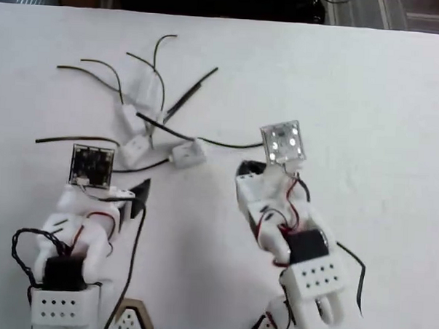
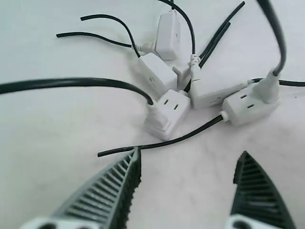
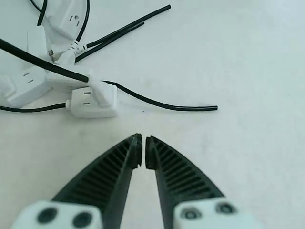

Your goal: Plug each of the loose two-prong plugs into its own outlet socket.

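Here, the plugs (image 2: 268,88) and sockets (image 2: 167,112) — clustered on the table (image 1: 369,83) ahead of the spread left gripper (image 2: 190,153), the right gripper (image 3: 143,140) pressed together, empty — are judged light and rigid, best pinched by the body, not the cords (image 2: 71,83).

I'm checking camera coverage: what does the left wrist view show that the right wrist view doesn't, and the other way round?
Left wrist view: the left gripper, open above the table, and two curved cable ends beyond the white blocks.
Right wrist view: the right gripper, shut, and a long cable end lying on bare table.
Both: the plugged socket block, with its cord trailing off.
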